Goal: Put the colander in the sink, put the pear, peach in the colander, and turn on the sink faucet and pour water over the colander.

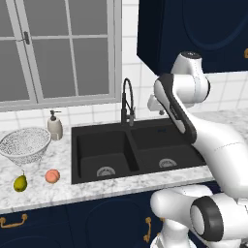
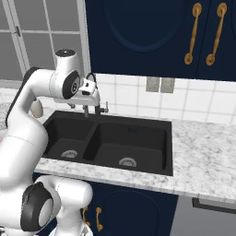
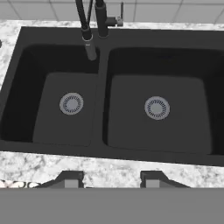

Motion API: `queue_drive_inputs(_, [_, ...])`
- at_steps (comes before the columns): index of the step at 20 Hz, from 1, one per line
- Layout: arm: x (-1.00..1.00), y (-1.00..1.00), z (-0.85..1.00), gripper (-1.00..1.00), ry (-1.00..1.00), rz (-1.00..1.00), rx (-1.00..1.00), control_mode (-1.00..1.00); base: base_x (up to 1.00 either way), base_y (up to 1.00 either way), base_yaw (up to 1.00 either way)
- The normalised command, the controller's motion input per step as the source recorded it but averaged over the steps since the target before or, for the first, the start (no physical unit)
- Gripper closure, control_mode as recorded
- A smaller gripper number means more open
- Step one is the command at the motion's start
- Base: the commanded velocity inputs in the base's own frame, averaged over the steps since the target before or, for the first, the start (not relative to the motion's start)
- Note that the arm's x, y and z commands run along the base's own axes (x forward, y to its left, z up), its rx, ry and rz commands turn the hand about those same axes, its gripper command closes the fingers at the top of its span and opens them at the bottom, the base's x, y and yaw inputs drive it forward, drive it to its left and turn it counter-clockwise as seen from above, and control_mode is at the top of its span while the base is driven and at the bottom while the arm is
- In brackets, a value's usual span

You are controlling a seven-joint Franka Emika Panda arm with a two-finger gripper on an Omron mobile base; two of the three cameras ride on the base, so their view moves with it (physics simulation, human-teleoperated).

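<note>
The colander (image 1: pixel 24 144), at 9 o'clock of the sink (image 1: pixel 135 150), is to be gripped by its rim first; the gripper (image 3: pixel 106 179) is held open, empty.

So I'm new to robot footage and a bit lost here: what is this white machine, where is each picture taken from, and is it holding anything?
It is a white robot arm on a driving base, in a rendered kitchen. Two pictures come from cameras on the base, behind the arm to its left and right. The third looks along the claw, whose two dark tips stand apart with nothing between them, so it holds nothing.

Below is a black double sink with a tall black faucet. On the counter left of it stand a white colander, a soap bottle, a pear and a peach. No fruit is in the colander.
</note>
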Motion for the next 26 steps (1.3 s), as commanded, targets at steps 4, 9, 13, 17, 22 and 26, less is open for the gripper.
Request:
queue_drive_inputs(4, [-0.31, 0.08, 0.0, -1.0, 0.0, 0.0, 0.0, -1.0, 0.0, 0.0, 0.0])
queue_drive_inputs(9, [-0.74, 0.55, 0.0, -1.0, -0.02, 0.06, -0.01, -1.0, 0.0, 0.0, 0.0])
queue_drive_inputs(13, [-0.39, 0.93, 0.0, -1.0, 0.0, 0.01, 0.0, -1.0, 0.0, 0.0, 0.0])
queue_drive_inputs(17, [0.0, 1.0, -0.14, -1.0, 0.01, -0.03, 0.0, -1.0, 0.0, 0.0, 0.0])
queue_drive_inputs(22, [0.05, 1.0, -0.46, -1.0, 0.0, -0.23, 0.0, -1.0, 0.0, 0.0, 0.0])
queue_drive_inputs(26, [0.28, 1.0, -0.56, -1.0, 0.0, -0.35, 0.0, -1.0, 0.0, 0.0, 0.0])
